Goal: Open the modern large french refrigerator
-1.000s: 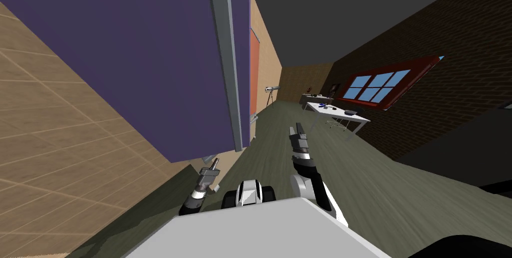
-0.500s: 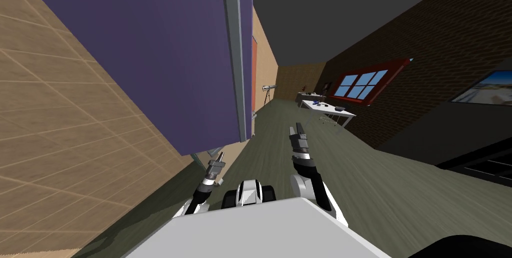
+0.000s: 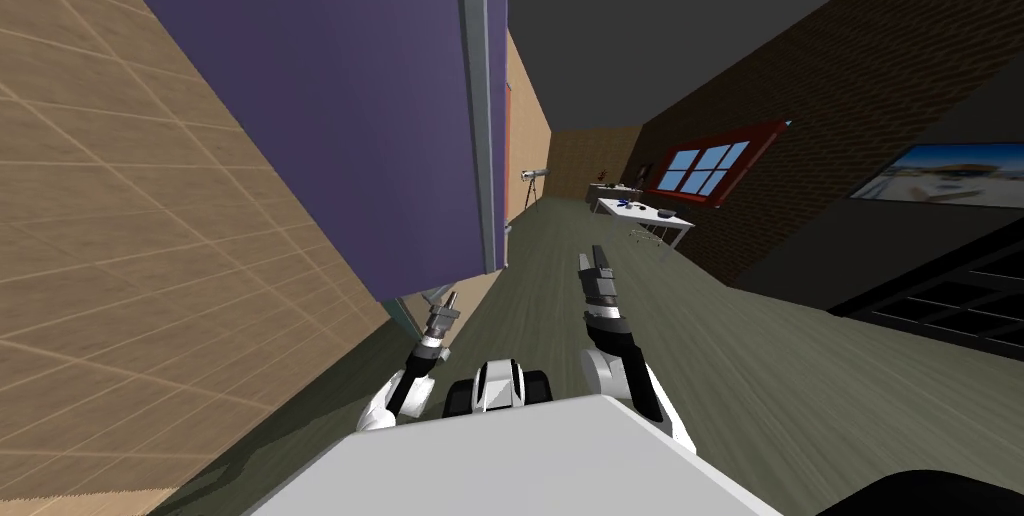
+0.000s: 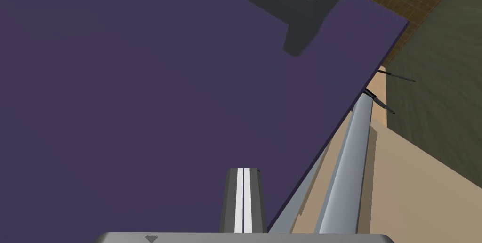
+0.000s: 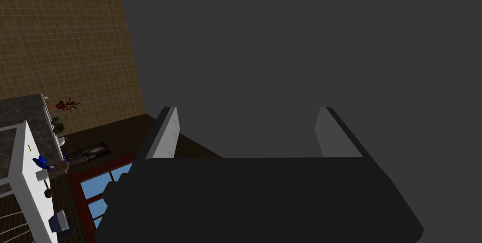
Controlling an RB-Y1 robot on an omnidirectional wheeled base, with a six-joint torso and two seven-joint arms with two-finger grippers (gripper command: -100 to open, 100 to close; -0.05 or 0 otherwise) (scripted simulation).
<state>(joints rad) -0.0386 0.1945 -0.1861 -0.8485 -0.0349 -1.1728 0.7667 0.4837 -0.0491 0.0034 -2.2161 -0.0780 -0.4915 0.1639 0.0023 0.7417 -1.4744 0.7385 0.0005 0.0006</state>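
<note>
Right now my left gripper (image 4: 243, 171) has its two fingers pressed flat together with nothing between them. It points at the purple refrigerator door (image 4: 141, 103), close to the door's lower edge; I cannot tell whether it touches. A grey handle (image 3: 478, 110) runs along the door's front. My right gripper (image 5: 245, 122) stands wide open over the floor (image 3: 760, 380), well apart from the door.

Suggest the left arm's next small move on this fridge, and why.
Probably open the left gripper: it is shut and points at the purple door, while the grey bar at the door's edge sits off to one side, not between its fingers.
</note>
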